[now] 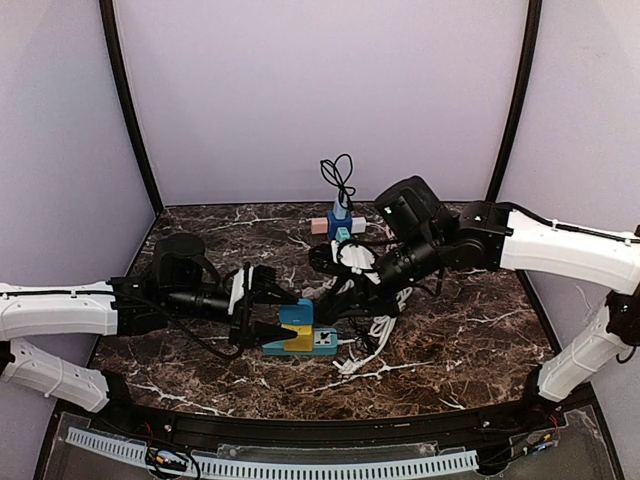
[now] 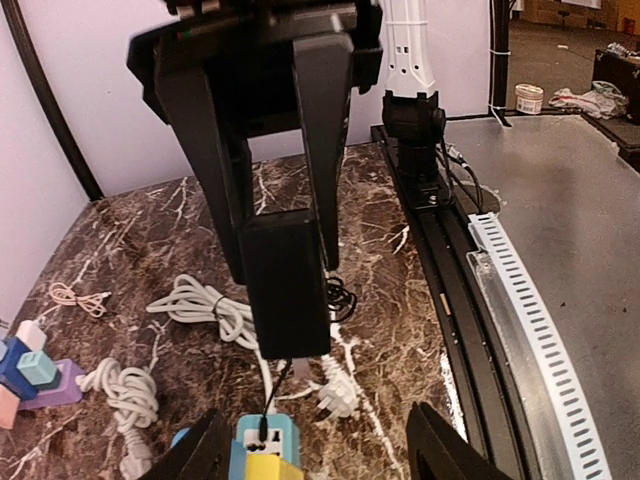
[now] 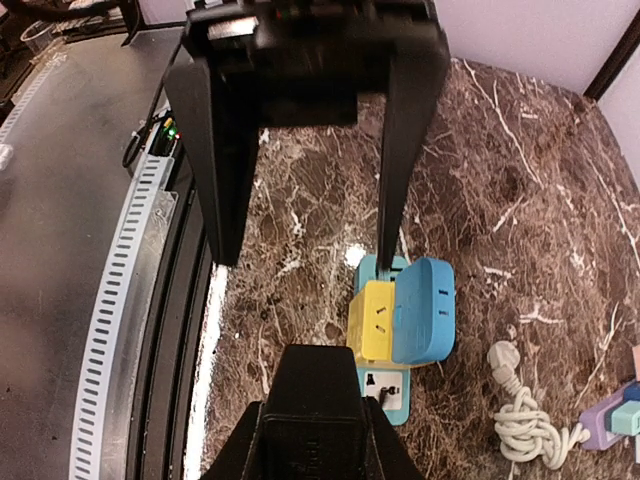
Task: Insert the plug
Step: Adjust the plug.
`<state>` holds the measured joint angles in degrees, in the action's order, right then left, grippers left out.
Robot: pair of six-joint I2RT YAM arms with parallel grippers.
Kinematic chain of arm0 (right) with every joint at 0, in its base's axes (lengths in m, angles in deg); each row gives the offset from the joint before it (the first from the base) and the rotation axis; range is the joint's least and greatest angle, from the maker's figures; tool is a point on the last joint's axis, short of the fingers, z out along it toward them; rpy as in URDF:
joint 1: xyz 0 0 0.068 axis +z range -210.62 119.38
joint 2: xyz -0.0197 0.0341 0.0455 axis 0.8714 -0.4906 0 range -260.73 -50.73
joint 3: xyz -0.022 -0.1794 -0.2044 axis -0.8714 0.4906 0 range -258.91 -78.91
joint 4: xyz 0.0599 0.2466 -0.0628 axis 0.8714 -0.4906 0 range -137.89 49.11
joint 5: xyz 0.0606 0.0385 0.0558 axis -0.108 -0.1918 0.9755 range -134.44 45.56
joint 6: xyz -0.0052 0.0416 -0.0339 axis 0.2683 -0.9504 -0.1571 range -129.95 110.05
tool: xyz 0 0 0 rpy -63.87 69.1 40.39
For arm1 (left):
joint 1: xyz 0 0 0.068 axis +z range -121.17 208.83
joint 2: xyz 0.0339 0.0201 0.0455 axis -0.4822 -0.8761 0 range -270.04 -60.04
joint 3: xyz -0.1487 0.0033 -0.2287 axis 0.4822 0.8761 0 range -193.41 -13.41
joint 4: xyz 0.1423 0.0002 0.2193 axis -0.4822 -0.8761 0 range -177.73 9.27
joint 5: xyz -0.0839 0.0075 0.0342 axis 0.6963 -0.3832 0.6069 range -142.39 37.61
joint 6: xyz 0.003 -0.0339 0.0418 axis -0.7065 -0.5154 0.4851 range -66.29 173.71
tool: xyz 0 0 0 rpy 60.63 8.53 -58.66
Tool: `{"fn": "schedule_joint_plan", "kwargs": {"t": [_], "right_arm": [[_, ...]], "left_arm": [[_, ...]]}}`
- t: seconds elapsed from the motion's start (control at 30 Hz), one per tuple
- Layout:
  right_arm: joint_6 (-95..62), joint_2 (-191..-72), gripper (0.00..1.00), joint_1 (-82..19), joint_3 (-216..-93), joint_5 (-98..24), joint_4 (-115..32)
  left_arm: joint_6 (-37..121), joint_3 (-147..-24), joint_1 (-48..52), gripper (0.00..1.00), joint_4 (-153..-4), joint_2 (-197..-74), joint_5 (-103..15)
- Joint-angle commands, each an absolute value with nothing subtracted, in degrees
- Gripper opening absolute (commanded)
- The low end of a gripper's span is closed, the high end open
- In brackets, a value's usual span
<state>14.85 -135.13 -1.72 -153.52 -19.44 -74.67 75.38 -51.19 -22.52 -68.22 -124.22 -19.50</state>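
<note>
On dark marble counter (image 1: 480,340), my right end effector (image 1: 335,303) clamps a black block plug (image 2: 290,310); teal socket strip (image 1: 322,343) at seven o'clock, left end effector (image 1: 268,320) agape.

Power strip (image 2: 262,438) half off-frame below

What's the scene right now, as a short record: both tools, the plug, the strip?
left tool: open, fingers raised well above the teal plastic power strip
right tool: shut on black rectangular plug adapter, raised off the table
plug: adapter not yet in the strip
strip: flat on brown marble table; yellow block and blue block sit on it, side by side
nearby: white coiled cable on the table
</note>
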Motion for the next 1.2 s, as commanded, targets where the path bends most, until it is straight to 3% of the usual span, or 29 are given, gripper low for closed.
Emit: {"fn": "schedule_joint_plan", "kwargs": {"t": [0.0,0.47,0.6,0.77,0.83,0.87,1.0,1.07,1.17], "right_arm": [[13.35,-134.23,0.0,1.5,-154.56,-22.03,-72.36],[12.45,-133.79,0.0,3.58,-155.03,-24.2,-70.21],[12.3,-133.7,0.0,3.63,-154.95,-23.92,-69.24],[11.7,-134.26,0.0,3.64,-154.9,-23.72,-68.95],[11.0,-133.87,0.03,3.68,-154.38,-24.03,-67.73],[10.59,-133.4,0.13,3.71,-153.7,-24.46,-66.44],[7.42,-129.75,0.78,3.15,-148.26,-26.42,-56.94],[4.75,-126.48,0.89,2.0,-142.23,-24.12,-49.19],[-2.45,-121.63,0.91,-0.1,-132.83,-19.0,-31.49]], "left_arm": [[68.65,-54.02,-25.53,0.6,-64.23,-128.19,-20.49],[67.87,-55.49,-28.62,0.41,-61.2,-131.57,-23.64],[67.86,-55.38,-28.7,0.27,-60.71,-131.88,-24.42],[67.91,-54.97,-28.65,0.02,-59.44,-131.33,-25.49],[67.42,-54.6,-28.67,0.01,-58.22,-130.96,-26.86],[66.45,-54.48,-28.66,0.01,-56.82,-130.79,-27.97],[62.59,-53.38,-28.65,0.01,-49.82,-129.78,-28.02],[59.71,-52.49,-28.68,0.01,-45.62,-129.34,-26.91],[54.83,-50.75,-28.69,0.01,-38.94,-129.2,-25.28]]}}
